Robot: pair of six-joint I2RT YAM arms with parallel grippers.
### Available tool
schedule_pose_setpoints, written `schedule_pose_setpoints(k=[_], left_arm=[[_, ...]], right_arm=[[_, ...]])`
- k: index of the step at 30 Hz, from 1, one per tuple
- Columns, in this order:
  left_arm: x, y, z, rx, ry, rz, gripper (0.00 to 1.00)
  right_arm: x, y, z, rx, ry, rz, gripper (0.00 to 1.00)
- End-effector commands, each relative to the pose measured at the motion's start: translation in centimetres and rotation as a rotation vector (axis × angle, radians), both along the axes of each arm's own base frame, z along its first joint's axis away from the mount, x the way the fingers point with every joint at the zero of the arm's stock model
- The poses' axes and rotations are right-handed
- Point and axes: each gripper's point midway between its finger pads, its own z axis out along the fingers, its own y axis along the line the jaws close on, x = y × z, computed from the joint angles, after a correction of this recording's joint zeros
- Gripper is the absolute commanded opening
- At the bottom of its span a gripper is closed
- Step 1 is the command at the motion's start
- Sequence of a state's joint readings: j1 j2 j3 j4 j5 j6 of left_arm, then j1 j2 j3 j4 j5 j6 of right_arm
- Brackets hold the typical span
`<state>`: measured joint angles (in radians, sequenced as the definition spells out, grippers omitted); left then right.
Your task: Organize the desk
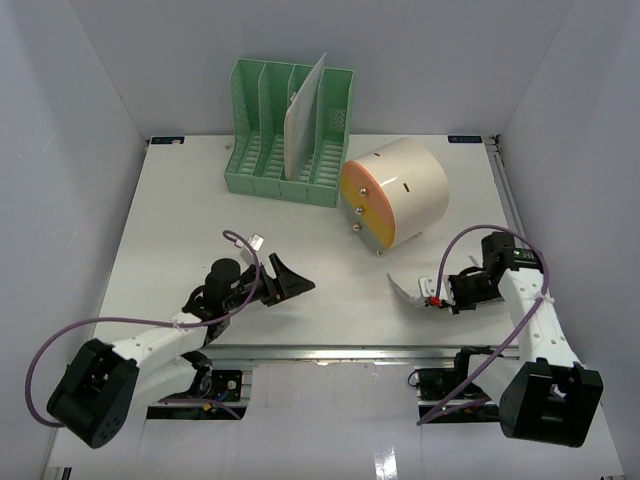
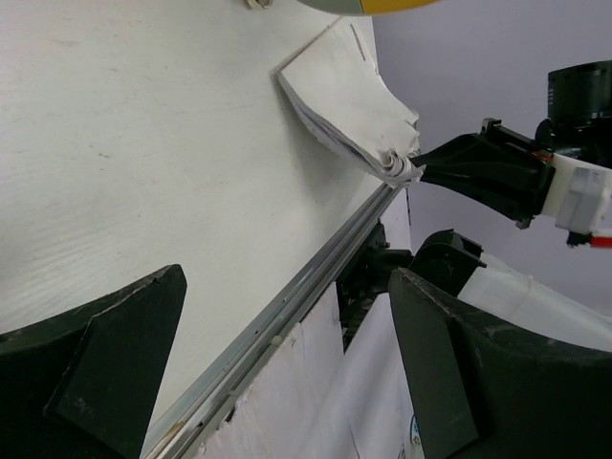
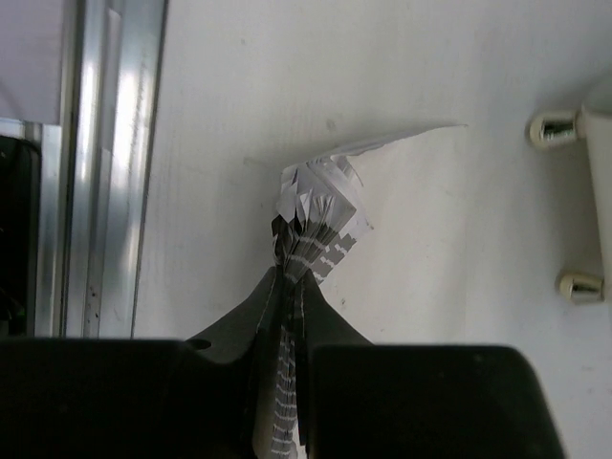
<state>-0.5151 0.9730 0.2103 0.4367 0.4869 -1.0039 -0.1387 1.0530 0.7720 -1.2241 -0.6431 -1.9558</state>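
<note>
Left and forward of the cream drawer box (image 1: 395, 190), over the white desk (image 1: 170, 230) that bears it, the left gripper (image 1: 293, 275) gapes wide, empty. Behind the box's left side stands a green file rack (image 1: 262, 150). Forward of the box, near the front rail (image 1: 340, 352), a curled paper stack (image 1: 408, 291) is pinched tight by the right gripper (image 1: 433, 298).

Matt desk (image 1: 170, 230), thin paper sheets (image 1: 408, 292)

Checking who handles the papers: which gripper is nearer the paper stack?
Right. The right gripper is shut on the paper stack's edge; the left gripper hangs open well off to its left, not touching it.
</note>
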Motion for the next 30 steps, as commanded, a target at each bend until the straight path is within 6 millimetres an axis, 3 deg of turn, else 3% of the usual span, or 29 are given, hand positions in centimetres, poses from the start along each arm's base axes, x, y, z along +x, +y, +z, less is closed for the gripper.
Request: schedule_pose_setpoints(k=[1,8,13,17,22,25,28,30], left_arm=[[1.8,-3.0,3.6,-0.037,-0.115,0.001,0.98],[3.2,-5.9,3.0,-0.003,-0.073,0.025,0.98],[2.8,-7.0,2.0,0.029,0.011,0.043,0.98],[2.8,-6.6,2.0,0.109,-0.075,0.032,0.98],[2.6,-4.1,5.0,0.188,-0.514,0.011,0.98],[0.7,-1.4,9.0,0.148,-0.942,0.049,0.98],[-0.6,-0.8,9.4,0.218,-1.138,-0.014,0.98],[-1.2,-1.3,8.3,0.293,-1.25,-0.114,0.98]], right_arm=[[-1.7,3.7,2.8,0.098,-0.027,0.148,0.08],[-2.7,10.7,7.5,0.286,0.025,0.306,0.08],[-1.9,13.8,8.9,0.34,0.006,0.336,0.08],[-2.2,15.8,9.5,0.374,0.013,0.373,0.08],[-2.0,16.5,10.5,0.395,0.003,0.376,0.08],[-1.9,16.6,11.3,0.409,-0.013,0.371,0.08],[-2.2,16.8,12.3,0.43,-0.017,0.373,0.08],[-2.4,17.0,13.1,0.453,-0.009,0.378,0.08]])
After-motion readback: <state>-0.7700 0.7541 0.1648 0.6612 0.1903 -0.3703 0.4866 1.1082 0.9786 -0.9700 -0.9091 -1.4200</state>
